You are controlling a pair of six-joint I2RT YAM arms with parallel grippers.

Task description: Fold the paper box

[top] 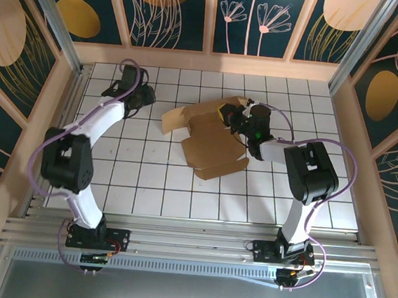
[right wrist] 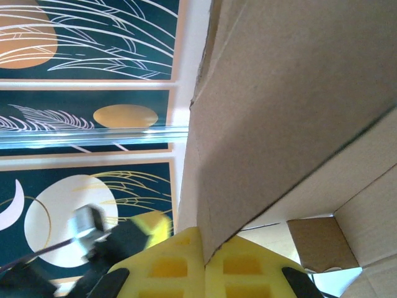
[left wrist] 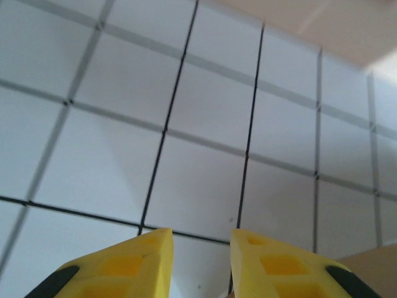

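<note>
One brown paper box (top: 210,139) is your whole game here, and it sits opened out on the white tiled counter (top: 154,180), toward the far side and a touch right of centre. Its near flaps lie flat on the tiles, fanning toward you and off to the left, while the far-right portion is lifted up off the surface.

Your right fingers (top: 230,115) are in at that raised far-right edge. The right wrist view shows it plainly. The two yellow right fingers (right wrist: 180,270) are pressed together on a cardboard panel, with its edge running straight down into the seam between them. The panel climbs away across the upper right, and behind it you get a small square tab (right wrist: 313,242) and more folded walls of the same box.

Over on the other side, your left fingers (top: 142,94) are at the far-left tiles, near the box's left flap but apart from it. From the left wrist, the yellow left fingers (left wrist: 142,261) stand spread with a clear gap, and there's just bare tile between them. A corner of the paper box peeks in at lower right.

Dark teal wall panels (top: 177,9) with leaf patterns ring the counter.
</note>
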